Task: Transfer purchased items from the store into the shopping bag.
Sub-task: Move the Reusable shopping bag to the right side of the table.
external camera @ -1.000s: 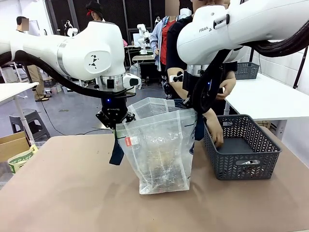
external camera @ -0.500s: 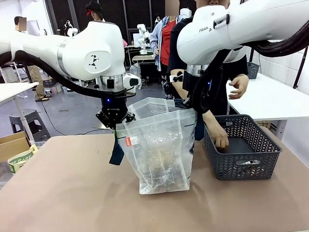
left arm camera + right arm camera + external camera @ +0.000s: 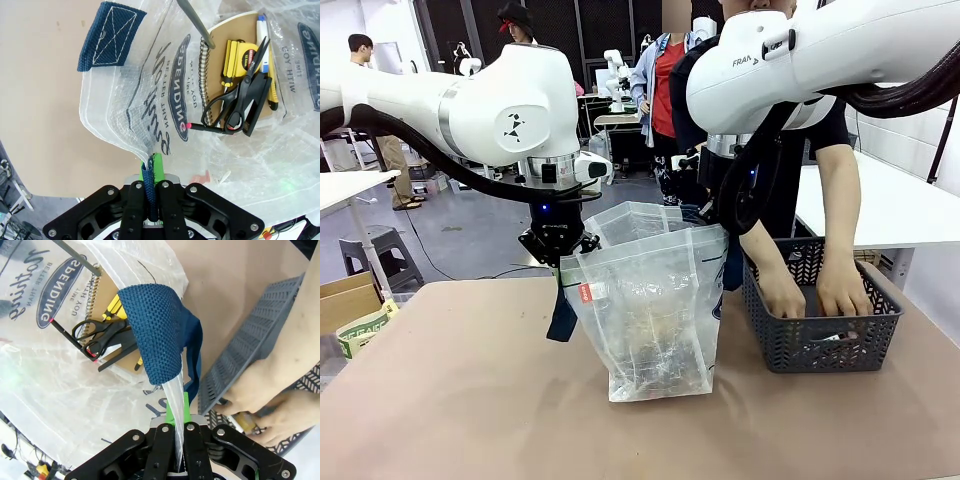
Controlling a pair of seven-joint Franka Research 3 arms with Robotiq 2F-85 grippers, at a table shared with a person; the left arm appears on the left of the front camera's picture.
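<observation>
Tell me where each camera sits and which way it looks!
Front view: sits on the robot's side, looks across the table at the person; shows both arms, the shopping bag and the person's hands in the store.
Left wrist view: on the left wrist, looks down into the bag; shows the left gripper shut on its edge.
Right wrist view: on the right wrist, looks down at bag and store; shows the right gripper shut on the bag's edge.
Shared: both wrist views see scissors and notebook inside the bag.

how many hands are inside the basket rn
2. One hand is in the basket's side nearer the shopping bag, the other hand beside it, farther along. No others seem hidden.
</observation>
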